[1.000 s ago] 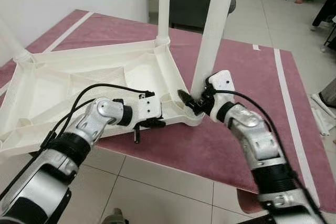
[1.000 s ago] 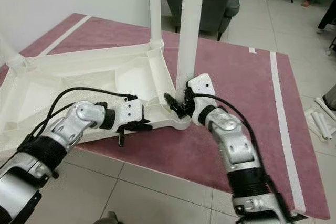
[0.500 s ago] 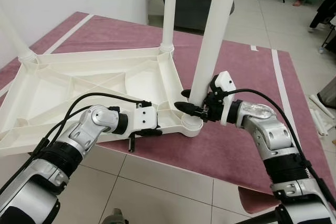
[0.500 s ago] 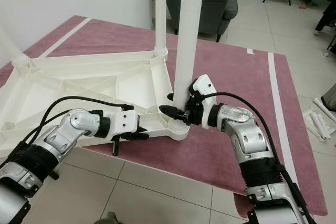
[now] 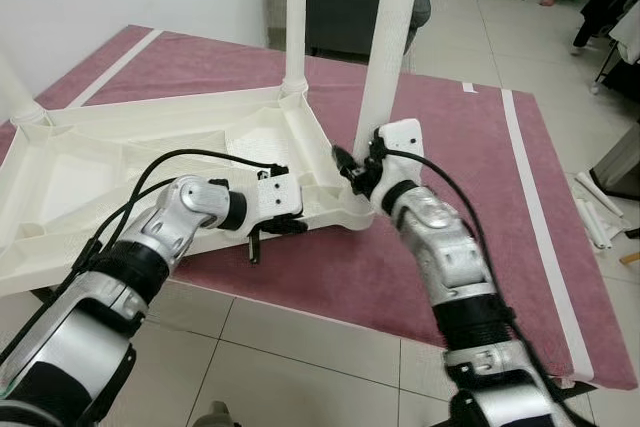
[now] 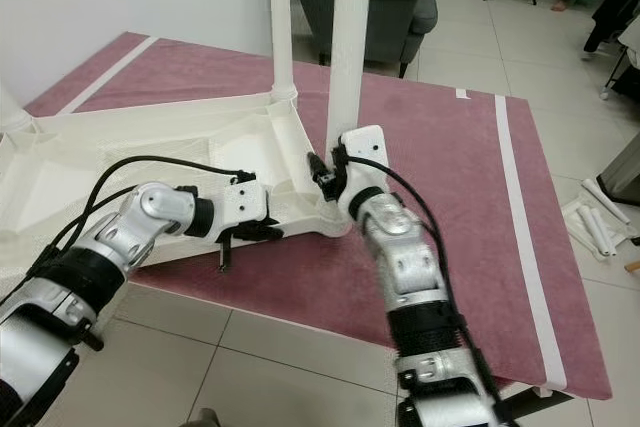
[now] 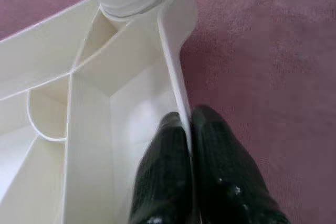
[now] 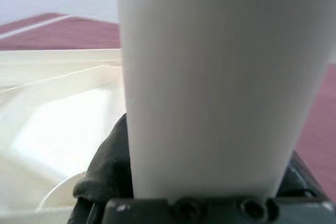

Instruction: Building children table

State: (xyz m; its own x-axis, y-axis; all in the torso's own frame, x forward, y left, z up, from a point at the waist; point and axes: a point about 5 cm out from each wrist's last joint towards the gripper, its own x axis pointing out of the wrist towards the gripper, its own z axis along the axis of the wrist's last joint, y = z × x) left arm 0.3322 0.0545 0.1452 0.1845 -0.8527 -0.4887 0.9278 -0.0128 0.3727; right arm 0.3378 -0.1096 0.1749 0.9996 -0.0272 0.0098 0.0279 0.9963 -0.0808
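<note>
Here, the left gripper [image 7: 186, 129] pinches the rim of the upturned white tabletop [image 5: 120, 162] between closed fingers, while the right gripper [image 5: 356, 169] clasps a table leg [image 5: 385, 47] at its corner socket, just beyond the left fingers; seating it firmly likely comes next.

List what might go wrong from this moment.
The left gripper pinches only the thin rim of the upturned tabletop, so it may slip off. The right gripper clamps the near leg low by its socket; the tall leg could lever sideways and jam or tilt the tabletop.
</note>
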